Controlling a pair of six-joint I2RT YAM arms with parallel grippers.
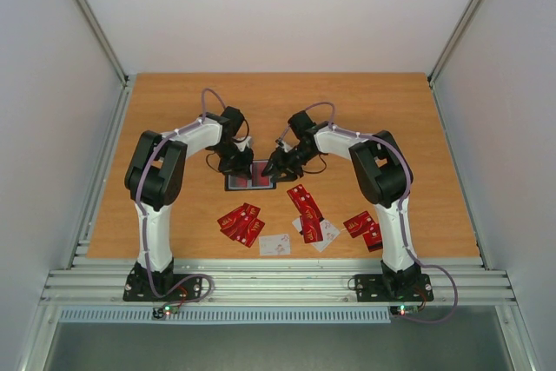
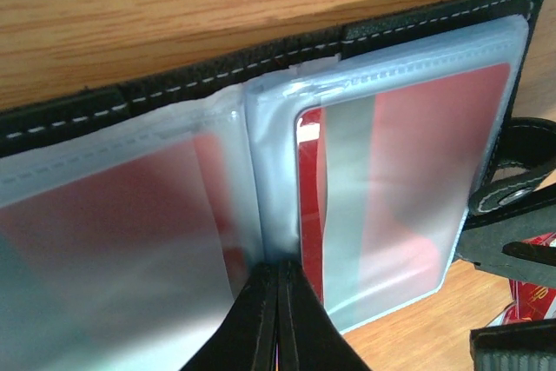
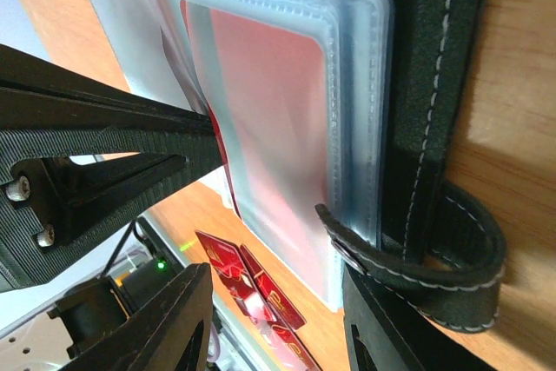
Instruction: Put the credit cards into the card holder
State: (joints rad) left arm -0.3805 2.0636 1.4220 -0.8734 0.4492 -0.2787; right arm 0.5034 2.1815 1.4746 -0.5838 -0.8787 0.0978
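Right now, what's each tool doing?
Left tool: shut, tips at the card holder's sleeve fold.
Right tool: open, jaws apart over the card holder's edge.

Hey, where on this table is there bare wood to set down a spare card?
Free: the far half of the table beyond the card holder, and the strip between the right arm and the right edge. Crowded: around the holder and the near middle, strewn with credit cards.

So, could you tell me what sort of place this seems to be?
Probably a robotics lab test cell: a bare orange-brown wooden tabletop, plain white enclosure walls, and a white-and-black left robot arm and right robot arm bolted to a slotted aluminium rail.
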